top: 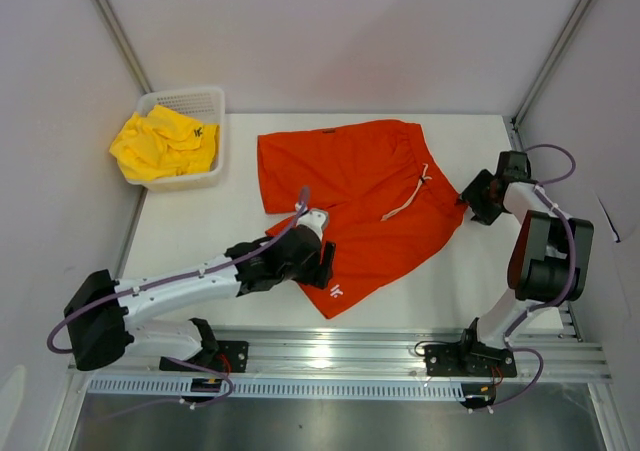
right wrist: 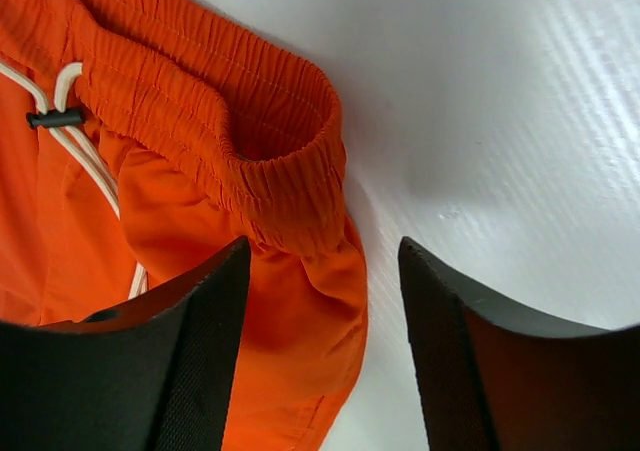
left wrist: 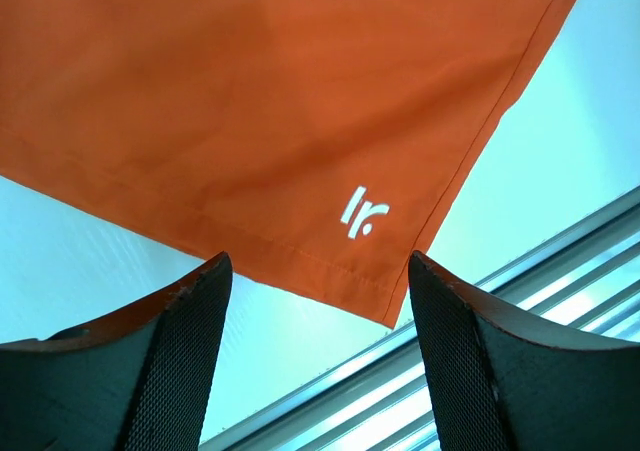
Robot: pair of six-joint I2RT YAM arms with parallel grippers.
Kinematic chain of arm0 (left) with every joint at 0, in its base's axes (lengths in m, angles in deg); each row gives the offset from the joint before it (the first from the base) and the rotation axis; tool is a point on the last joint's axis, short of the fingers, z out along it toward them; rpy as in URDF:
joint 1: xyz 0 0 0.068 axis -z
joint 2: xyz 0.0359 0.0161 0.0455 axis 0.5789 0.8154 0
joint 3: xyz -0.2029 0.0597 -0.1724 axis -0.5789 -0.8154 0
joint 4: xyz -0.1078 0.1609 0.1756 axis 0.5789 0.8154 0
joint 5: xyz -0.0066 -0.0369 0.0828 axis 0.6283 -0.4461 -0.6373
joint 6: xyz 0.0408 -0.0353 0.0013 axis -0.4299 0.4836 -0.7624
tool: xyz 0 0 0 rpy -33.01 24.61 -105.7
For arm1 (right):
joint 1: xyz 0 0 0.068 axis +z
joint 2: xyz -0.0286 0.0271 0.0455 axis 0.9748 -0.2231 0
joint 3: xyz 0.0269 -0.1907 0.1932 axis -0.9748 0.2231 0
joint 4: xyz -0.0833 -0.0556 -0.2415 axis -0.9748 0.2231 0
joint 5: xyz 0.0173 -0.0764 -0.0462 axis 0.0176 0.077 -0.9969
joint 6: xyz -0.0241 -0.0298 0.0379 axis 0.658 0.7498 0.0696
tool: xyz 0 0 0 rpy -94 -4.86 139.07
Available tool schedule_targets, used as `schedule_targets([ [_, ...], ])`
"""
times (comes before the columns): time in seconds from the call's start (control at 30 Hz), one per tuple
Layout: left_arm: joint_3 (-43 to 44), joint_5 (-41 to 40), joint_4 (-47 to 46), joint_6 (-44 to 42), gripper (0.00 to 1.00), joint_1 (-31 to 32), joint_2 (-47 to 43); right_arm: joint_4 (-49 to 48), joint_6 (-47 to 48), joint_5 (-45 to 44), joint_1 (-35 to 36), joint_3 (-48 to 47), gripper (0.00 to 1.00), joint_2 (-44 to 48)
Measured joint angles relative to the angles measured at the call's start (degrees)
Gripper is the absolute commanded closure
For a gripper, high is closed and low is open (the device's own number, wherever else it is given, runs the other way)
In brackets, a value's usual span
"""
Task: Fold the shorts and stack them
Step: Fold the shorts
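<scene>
The orange-red shorts (top: 355,196) lie spread flat on the white table, white drawstring (top: 410,196) near the right side. The yellow shorts (top: 165,143) sit crumpled in the white basket at the back left. My left gripper (top: 322,263) is open above the near leg hem; the left wrist view shows the hem corner with a white logo (left wrist: 362,214) between the fingers. My right gripper (top: 470,199) is open at the waistband's right end; the right wrist view shows the elastic waistband corner (right wrist: 290,186) between the fingers.
The white mesh basket (top: 213,102) stands at the back left corner. Aluminium rails (top: 350,356) run along the near table edge. Frame posts rise at the back corners.
</scene>
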State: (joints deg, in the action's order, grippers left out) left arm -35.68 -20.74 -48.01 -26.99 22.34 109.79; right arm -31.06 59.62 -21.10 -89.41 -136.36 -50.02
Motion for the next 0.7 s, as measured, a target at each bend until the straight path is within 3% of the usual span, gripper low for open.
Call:
schedule_targets([
  [0.17,-0.1,-2.0,0.9,0.0,0.26,4.3,3.8,-0.6,-0.8,2.4,0.1,-0.1,0.36,-2.5],
  [0.3,-0.6,-3.0,0.9,-0.7,0.26,8.6,7.3,-0.6,-1.0,1.7,0.7,-1.0,0.51,-3.4],
  [0.47,-0.6,-4.3,0.9,-2.1,0.26,14.9,9.4,-0.6,-1.2,-0.5,2.5,-2.9,0.53,-4.9],
  [0.57,-0.6,-4.6,0.8,-3.0,0.26,17.4,10.4,-0.6,-1.2,-2.0,3.4,-3.7,0.61,-6.0],
  [0.7,0.5,-5.3,1.2,-3.5,0.27,19.0,14.3,-0.5,-0.8,-3.3,4.2,-3.7,0.91,-6.8],
])
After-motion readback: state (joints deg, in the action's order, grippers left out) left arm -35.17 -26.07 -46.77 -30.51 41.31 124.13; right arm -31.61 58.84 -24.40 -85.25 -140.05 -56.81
